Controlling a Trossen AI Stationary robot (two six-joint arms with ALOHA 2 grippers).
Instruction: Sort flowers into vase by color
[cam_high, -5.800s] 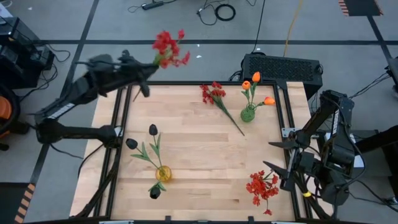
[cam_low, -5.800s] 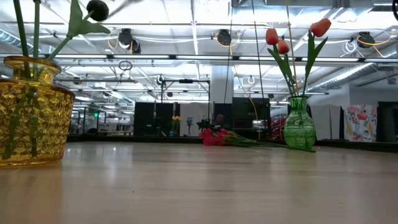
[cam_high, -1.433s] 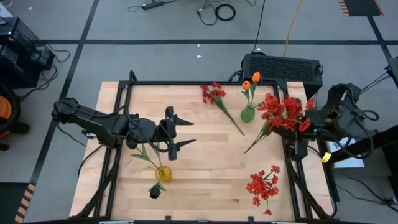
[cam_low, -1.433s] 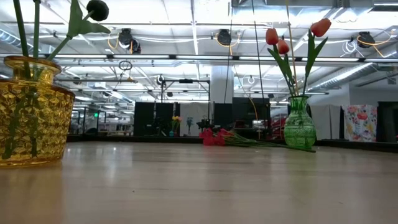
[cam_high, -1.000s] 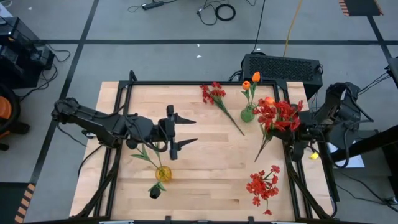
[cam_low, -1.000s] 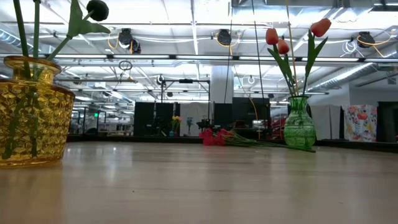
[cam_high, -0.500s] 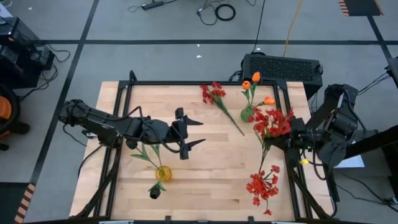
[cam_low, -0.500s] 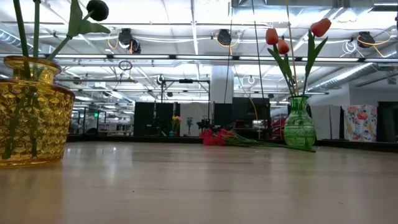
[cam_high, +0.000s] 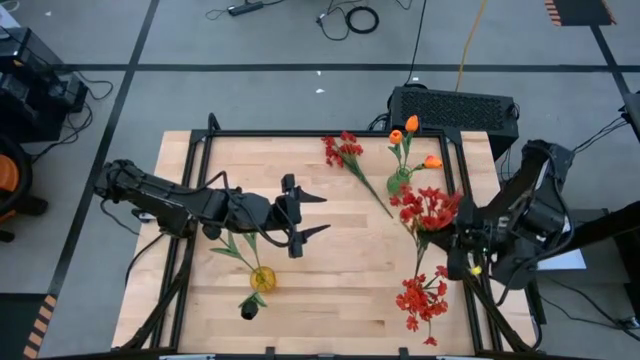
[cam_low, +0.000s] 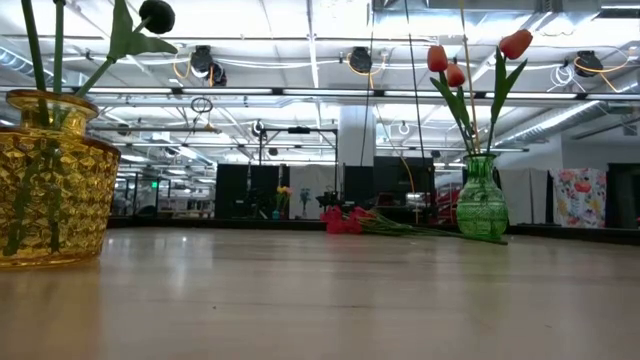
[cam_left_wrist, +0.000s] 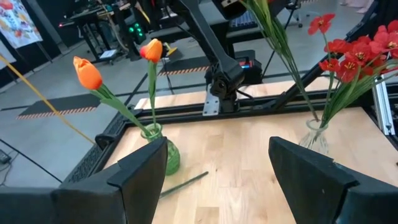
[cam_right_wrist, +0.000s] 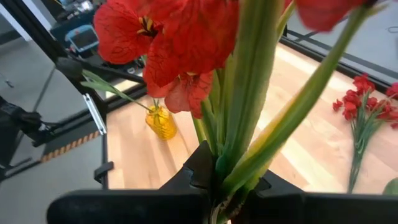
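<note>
Three vases on wooden table (cam_high: 330, 270). At left front: yellow vase (cam_high: 262, 279) with black tulip-like blooms (cam_high: 247, 309); in low view, close at left edge. Near table middle: left gripper (cam_high: 307, 213), fingers spread wide, nothing between them, hanging above bare wood just beyond yellow vase. At far edge: loose red flower cluster (cam_high: 343, 150), lying flat, stem angled toward green vase (cam_high: 398, 183). In green vase: orange tulip-like blooms (cam_high: 410, 125), upright. At right edge: right gripper (cam_right_wrist: 217, 199), fingers pressed together on green stems of red flower bunch (cam_high: 428, 209), raised over table. Directly in front of it: clear vase (cam_left_wrist: 315, 138) holding red flowers (cam_high: 420, 299), near front right corner.
</note>
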